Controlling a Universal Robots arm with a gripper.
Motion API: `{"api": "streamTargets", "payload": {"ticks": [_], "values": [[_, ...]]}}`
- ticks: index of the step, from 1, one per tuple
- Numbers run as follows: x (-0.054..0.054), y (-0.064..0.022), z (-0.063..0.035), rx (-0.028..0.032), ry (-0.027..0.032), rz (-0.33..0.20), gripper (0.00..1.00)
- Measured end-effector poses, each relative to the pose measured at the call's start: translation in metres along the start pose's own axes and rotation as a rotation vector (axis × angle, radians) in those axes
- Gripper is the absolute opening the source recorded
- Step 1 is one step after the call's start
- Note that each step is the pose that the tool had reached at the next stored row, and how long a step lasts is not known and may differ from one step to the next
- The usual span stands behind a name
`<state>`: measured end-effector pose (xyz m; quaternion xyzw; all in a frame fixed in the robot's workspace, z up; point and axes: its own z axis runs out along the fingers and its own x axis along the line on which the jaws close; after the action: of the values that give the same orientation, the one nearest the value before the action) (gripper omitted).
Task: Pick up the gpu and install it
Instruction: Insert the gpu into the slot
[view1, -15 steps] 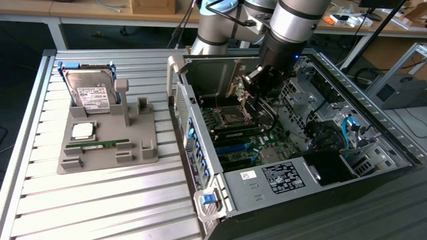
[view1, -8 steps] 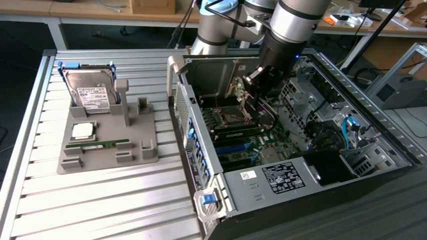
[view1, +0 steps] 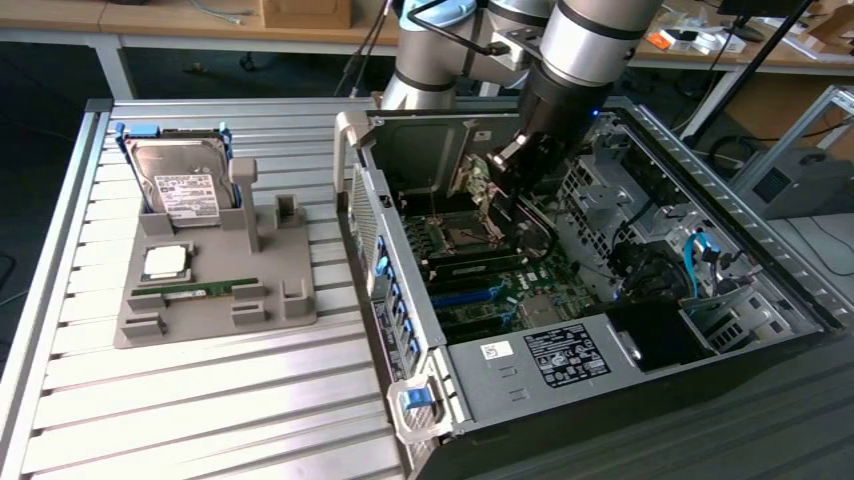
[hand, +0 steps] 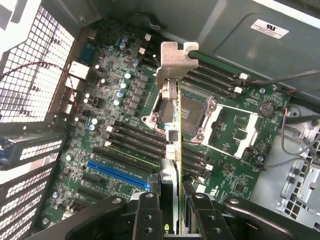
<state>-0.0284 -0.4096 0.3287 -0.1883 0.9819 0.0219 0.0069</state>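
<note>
The gripper is closed narrowly on the gpu, one dark finger pressed to each flat face; pinching the faces rather than the ends keeps the card on edge, with its connector side free to point down at the board. In the wrist view the card appears as a thin line running away from the fingers to its silver end bracket; the bracket leads because it has to meet the rear wall of the case.

In the exterior view the arm drops in at the upper centre of the frame, and the gripper is inside the open computer case, which lies on its side so the motherboard faces up and can be reached from above. The gpu hangs above the board, apart from it; its line crosses the CPU socket, while the blue expansion slot lies off to one side, so I judge it carried but not yet seated.

Toward the exterior view's left, a grey fixture on the slatted table holds the hard drive, the processor chip and the green RAM stick, each in its own recess so a gripper can find it.
</note>
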Motion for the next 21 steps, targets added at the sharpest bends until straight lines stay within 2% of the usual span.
{"api": "streamTargets", "payload": {"ticks": [5,21], "values": [[0.0,0.0,0.0002,-0.0008,0.0015,-0.038,0.27],[0.0,0.0,0.0004,-0.0024,0.0044,-0.108,0.27]]}}
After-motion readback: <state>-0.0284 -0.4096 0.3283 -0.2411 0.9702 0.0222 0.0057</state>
